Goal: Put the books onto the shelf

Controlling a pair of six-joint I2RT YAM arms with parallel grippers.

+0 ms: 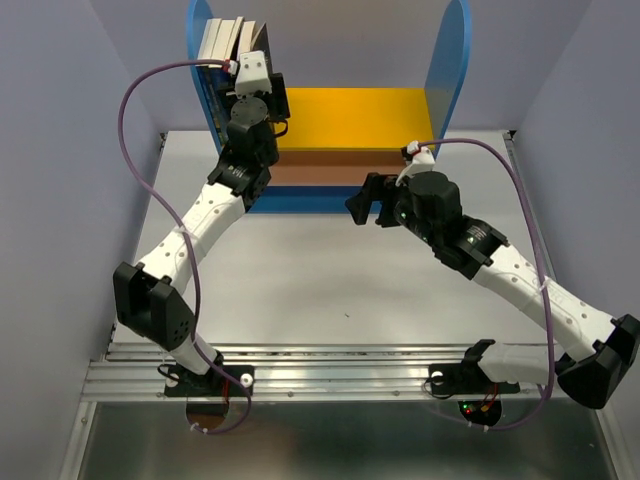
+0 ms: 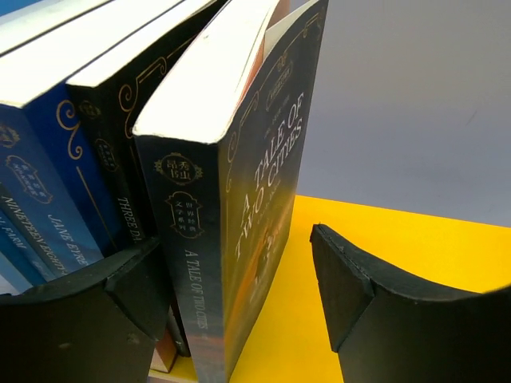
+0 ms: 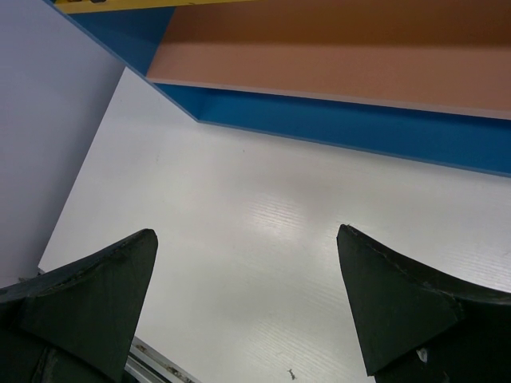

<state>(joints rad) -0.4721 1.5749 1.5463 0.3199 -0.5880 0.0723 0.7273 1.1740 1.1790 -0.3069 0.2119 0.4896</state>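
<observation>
Books (image 1: 228,40): a row standing on the yellow board (image 1: 350,118) of the shelf (image 1: 455,70), packed at its left end against the left panel (image 1: 200,30). Spines face the arms and the pale page edges face up.
Last book: A Tale of Two Cities (image 2: 263,183), dark blue with white lettering, stands at the right end of the row. Bare yellow board lies to its right.
Left arm (image 1: 190,235): the elbow is swung out to the left, low over the worktop (image 1: 330,280). The forearm runs up and to the right, and the wrist is raised at the shelf's left end, in front of the books.
Left claw (image 2: 238,239): the jaws are apart and straddle the lower part of A Tale of Two Cities. The left finger (image 2: 96,319) sits at the spines of the neighbouring books; whether it touches them I cannot tell. The right finger (image 2: 383,319) stands clear of the cover, with yellow board showing in the gap. It grips nothing.
Right arm (image 1: 520,275): the elbow is far out to the right, near the worktop's near edge. The forearm runs up and to the left, and the wrist is in front of the shelf's right end.
Right claw (image 1: 368,205): the jaws are spread wide with nothing between them. It hangs over the white worktop, near the blue base (image 3: 359,132) and higher than the brown board (image 3: 335,56), well apart from the books.
</observation>
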